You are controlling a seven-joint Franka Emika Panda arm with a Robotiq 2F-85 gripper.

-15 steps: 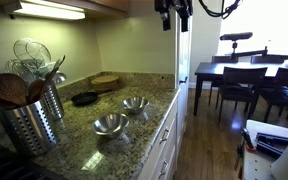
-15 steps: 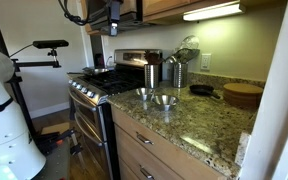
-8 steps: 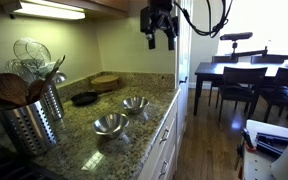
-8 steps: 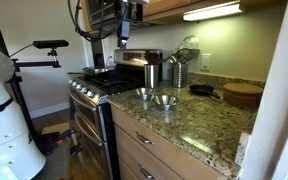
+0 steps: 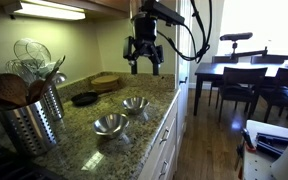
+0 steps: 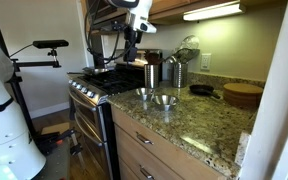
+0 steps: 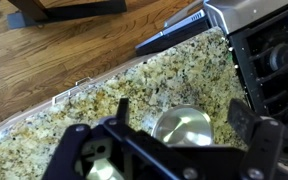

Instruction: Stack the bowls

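Note:
Two shiny steel bowls sit on the granite counter, apart from each other. In an exterior view they are the nearer bowl (image 5: 109, 124) and the farther bowl (image 5: 135, 104); they also show in the exterior view from the stove side (image 6: 145, 94) (image 6: 165, 100). My gripper (image 5: 144, 64) hangs open and empty high above the counter, behind the bowls; it also shows above the stove edge (image 6: 131, 58). In the wrist view one bowl (image 7: 184, 128) lies far below between my open fingers (image 7: 181, 115). A second bowl (image 7: 97, 166) is partly hidden at the lower left.
A perforated steel utensil holder (image 5: 34, 115) stands at the near left of the counter. A flat black dish (image 5: 84, 98) and a round wooden board (image 5: 106, 80) lie at the back. A stove (image 6: 99, 85) adjoins the counter. A dining table with chairs (image 5: 246, 72) stands beyond the counter's edge.
My gripper has come down from the top of the frame and moved over towards the counter. The bowls have not moved.

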